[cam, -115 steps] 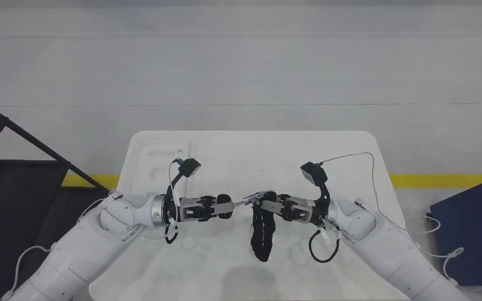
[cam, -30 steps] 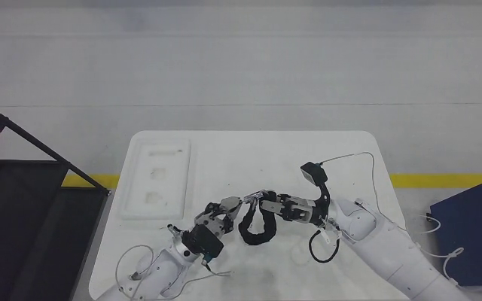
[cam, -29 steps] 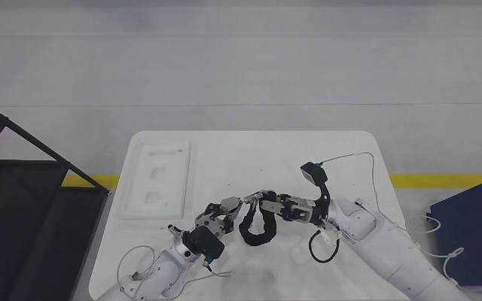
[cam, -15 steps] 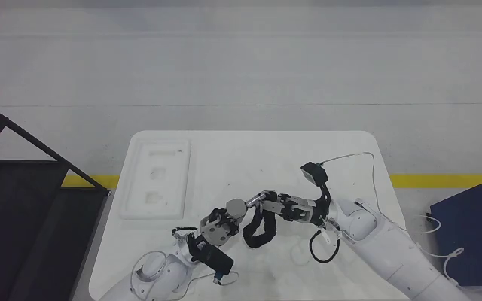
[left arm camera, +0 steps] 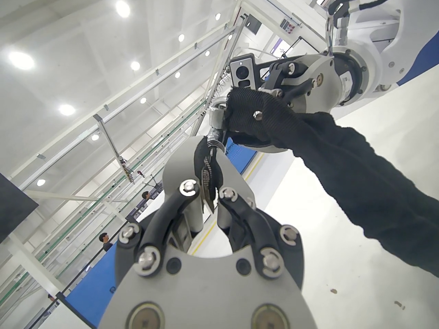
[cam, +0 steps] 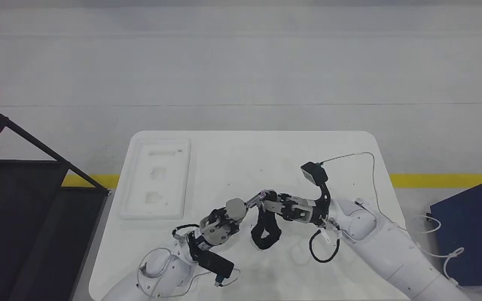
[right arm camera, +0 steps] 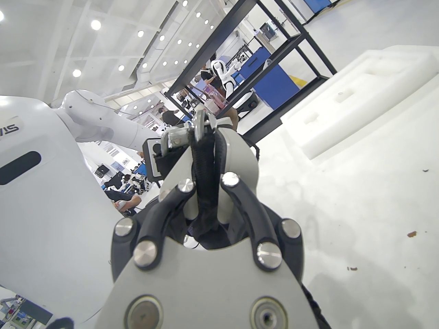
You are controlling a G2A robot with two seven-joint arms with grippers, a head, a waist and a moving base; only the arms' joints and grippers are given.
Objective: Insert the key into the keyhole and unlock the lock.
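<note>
Key (left arm camera: 206, 177) pinched in left gripper (left arm camera: 209, 160), lock (left arm camera: 260, 119) (black-sleeved cable) clamped in right gripper (right arm camera: 207, 147)

The lock (left arm camera: 343, 179) wears a black woven cloth sleeve, rough and matt, with a bright metal head. The key (left arm camera: 206, 178) is dull, ridged metal. The tray (cam: 158, 180) looks like matt white foam, the table (cam: 301, 162) smooth white.

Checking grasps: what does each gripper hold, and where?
Left gripper: the small key, by its dark head. Right gripper: the black fabric-sleeved cable lock, near its metal head.
</note>
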